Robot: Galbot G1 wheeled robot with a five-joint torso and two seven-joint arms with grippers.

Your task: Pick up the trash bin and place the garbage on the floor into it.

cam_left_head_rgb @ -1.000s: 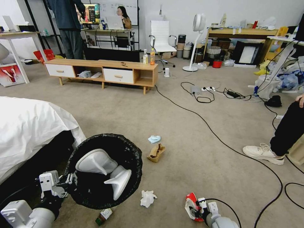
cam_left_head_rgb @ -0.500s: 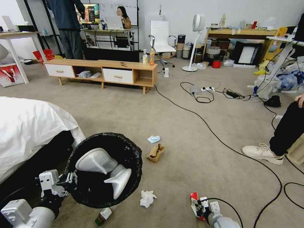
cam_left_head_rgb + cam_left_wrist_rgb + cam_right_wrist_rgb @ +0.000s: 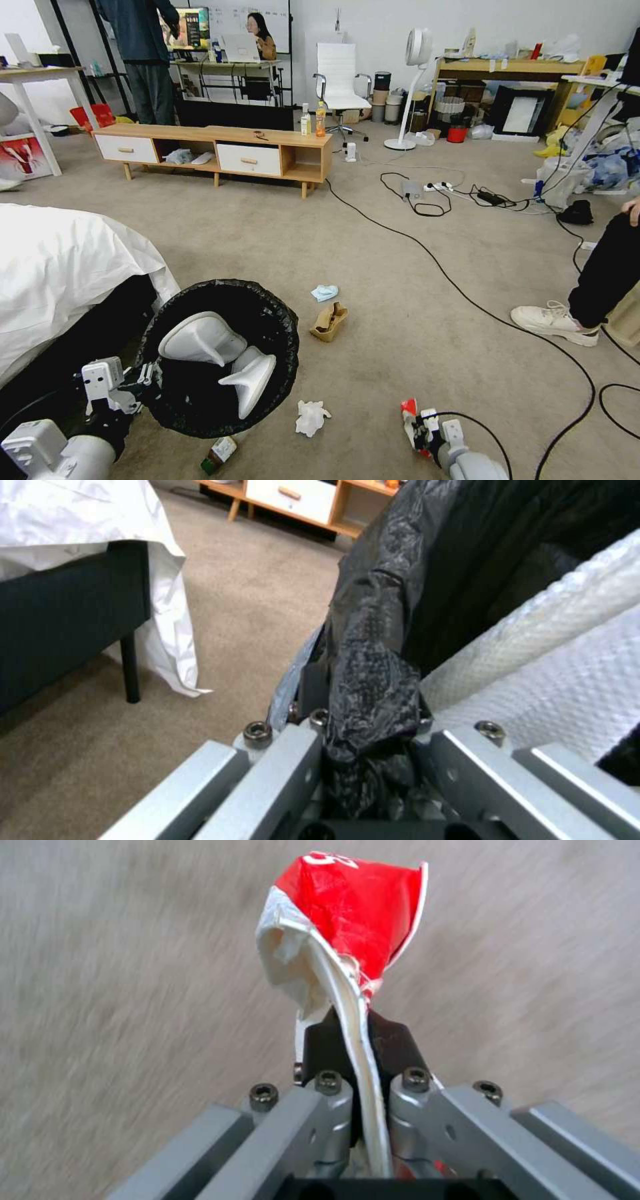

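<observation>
**Carton gripped, bin held at the rim**

The trash bin (image 3: 223, 360) hangs off the floor (image 3: 400, 280) beside the bed (image 3: 60, 267), its black bag liner bunched at the rim. The left gripper (image 3: 143, 383) is clamped on that rim, the liner pinched between its fingers (image 3: 293, 760). The right gripper (image 3: 353, 1040) is pinched tight on the flattened edge of the red-and-white carton (image 3: 347, 925), low over the carpet, well apart from the bin.

On the floor between them lie a white tissue (image 3: 311, 417) and a small bottle (image 3: 219, 455) just under the bin's near rim; a brown paper bag (image 3: 328, 321) and a blue mask (image 3: 325, 293) lie beyond it.

Judging the carry: the carton should cross above the rim and be let go over the dark gap beside the white flaps (image 3: 227, 357), with the bin kept level.
</observation>
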